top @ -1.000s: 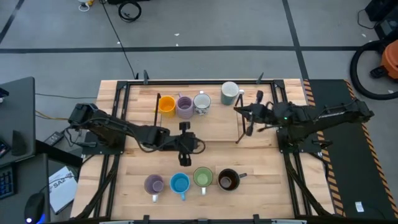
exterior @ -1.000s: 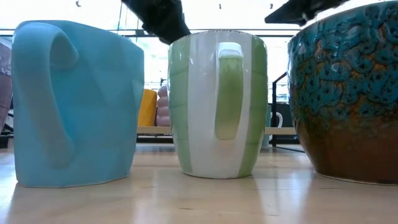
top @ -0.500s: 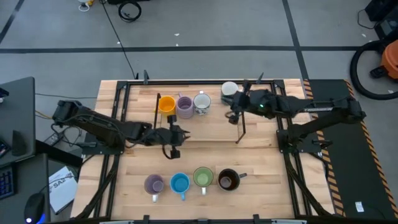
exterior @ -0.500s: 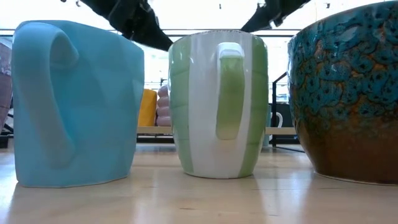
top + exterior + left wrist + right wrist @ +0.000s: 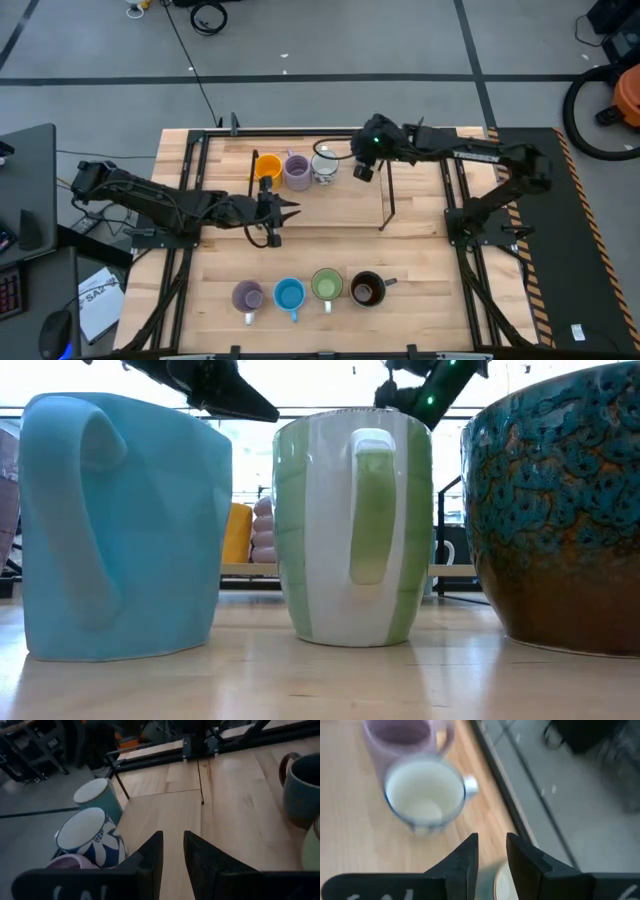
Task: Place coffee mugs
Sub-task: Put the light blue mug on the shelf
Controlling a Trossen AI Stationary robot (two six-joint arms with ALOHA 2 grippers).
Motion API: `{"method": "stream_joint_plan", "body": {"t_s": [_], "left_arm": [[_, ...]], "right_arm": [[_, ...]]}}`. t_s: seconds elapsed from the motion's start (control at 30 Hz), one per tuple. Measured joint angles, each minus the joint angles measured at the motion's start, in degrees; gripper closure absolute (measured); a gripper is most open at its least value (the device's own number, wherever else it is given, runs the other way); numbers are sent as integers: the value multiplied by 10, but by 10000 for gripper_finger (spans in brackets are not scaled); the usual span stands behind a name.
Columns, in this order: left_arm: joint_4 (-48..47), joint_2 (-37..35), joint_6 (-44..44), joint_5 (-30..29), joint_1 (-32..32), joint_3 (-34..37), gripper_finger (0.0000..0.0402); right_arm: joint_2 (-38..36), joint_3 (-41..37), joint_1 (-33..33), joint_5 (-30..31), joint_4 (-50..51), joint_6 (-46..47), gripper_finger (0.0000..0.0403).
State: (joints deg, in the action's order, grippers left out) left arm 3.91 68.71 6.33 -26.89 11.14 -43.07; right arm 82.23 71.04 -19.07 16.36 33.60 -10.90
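Along the table's far edge stand the small orange ceramic mug, the purple ceramic mug touching it, and the white patterned mug with blue markings just beside that. A pale white-blue mug stands next in that row, largely hidden from above. Near the table's front edge four more stand upright in a row: the lavender mug, the bright blue mug, the green-and-white striped mug and the dark brown-black glazed mug, handles pointing varied ways.

no readable text, labels, brands or numbers on the mugs or table; white brand lettering on the right arm
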Motion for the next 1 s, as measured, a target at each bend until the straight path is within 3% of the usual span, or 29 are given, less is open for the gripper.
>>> {"method": "stream_joint_plan", "body": {"t_s": [0.27, 0.6, 1.0], "left_arm": [[-2, 0, -21, 0, 0, 0, 320], [-4, 1, -36, -3, -4, 0, 320], [-12, 1, -57, -5, -4, 0, 320]], "right_arm": [[70, 61, -72, -46, 114, -3, 296], [162, 157, -101, -88, 231, -17, 296], [213, 177, -108, -87, 262, -22, 296]]}}
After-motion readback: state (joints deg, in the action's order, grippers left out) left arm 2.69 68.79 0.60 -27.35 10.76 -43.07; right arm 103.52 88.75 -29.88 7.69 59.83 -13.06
